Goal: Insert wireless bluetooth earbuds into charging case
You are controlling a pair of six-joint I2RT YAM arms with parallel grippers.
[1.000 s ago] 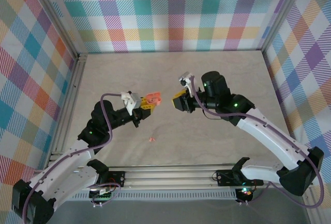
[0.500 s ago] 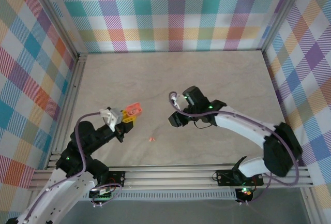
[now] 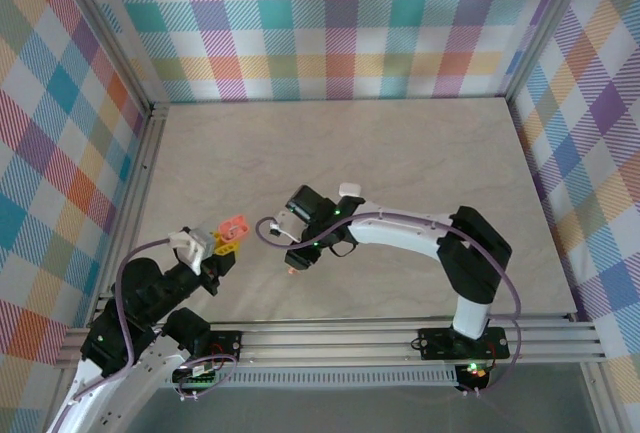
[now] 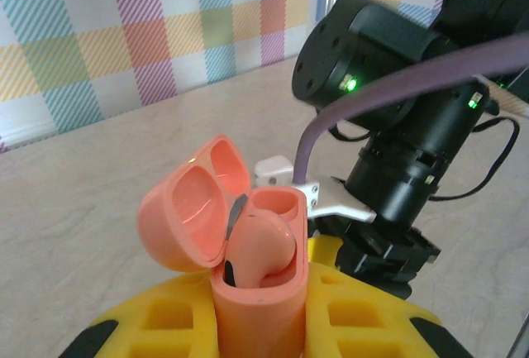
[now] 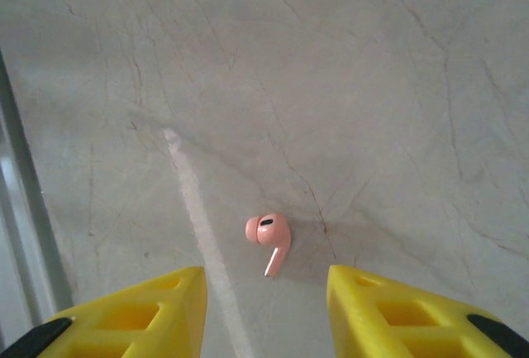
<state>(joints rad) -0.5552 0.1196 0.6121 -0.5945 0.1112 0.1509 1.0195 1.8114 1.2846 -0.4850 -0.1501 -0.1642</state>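
Note:
My left gripper (image 3: 222, 241) is shut on a salmon-pink charging case (image 3: 233, 228) and holds it upright at the near left. In the left wrist view the charging case (image 4: 258, 300) has its lid (image 4: 183, 213) swung open. One pink earbud (image 4: 260, 246) sits in one slot, and the slot beside it is empty. A second pink earbud (image 3: 291, 270) lies loose on the table. My right gripper (image 3: 298, 256) hangs just over it. From the right wrist, that earbud (image 5: 269, 239) lies a little ahead of the open yellow fingers (image 5: 145, 308), untouched.
The right arm's black wrist (image 4: 388, 85) looms close behind the case. An aluminium rail (image 3: 330, 335) runs along the near edge and another (image 3: 135, 203) down the left side. Plaid walls (image 3: 330, 23) enclose the table. A pale streak (image 5: 198, 226) crosses the tabletop by the earbud.
The left arm drew back toward the near left with the case. The right arm swung left and down over the loose earbud, and its jaws widened.

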